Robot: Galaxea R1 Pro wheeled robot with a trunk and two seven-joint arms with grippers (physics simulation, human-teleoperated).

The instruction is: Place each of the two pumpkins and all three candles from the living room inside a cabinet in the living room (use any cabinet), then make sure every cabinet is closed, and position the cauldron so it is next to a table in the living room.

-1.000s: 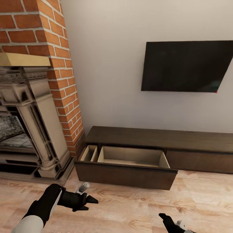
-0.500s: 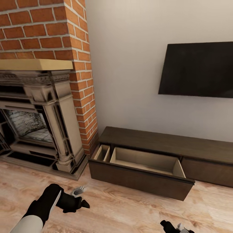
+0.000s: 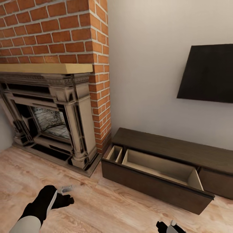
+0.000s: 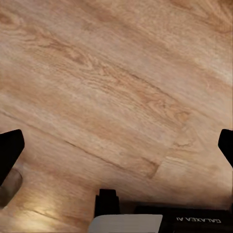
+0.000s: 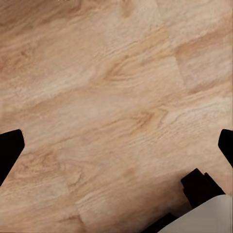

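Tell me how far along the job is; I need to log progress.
Done: the low dark-brown wooden cabinet has its drawer pulled open, empty as far as visible. In hand: nothing; the left claw and right claw are open over the wooden floor. Left: stowing pumpkins and candles, closing up, placing the cauldron.

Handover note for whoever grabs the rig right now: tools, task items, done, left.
Left tool: open, nothing between its fingers, over bare wood floor.
Right tool: open, also nothing held, over the floor.
Cabinet: low and dark brown, along the wall right of the brick fireplace. Its left drawer is pulled out; the visible compartments look empty.
Done: one drawer opened.
Left: find the pumpkins, candles and cauldron, load the pumpkins and candles into the cabinet, close it, then set the cauldron next to the coffee table.
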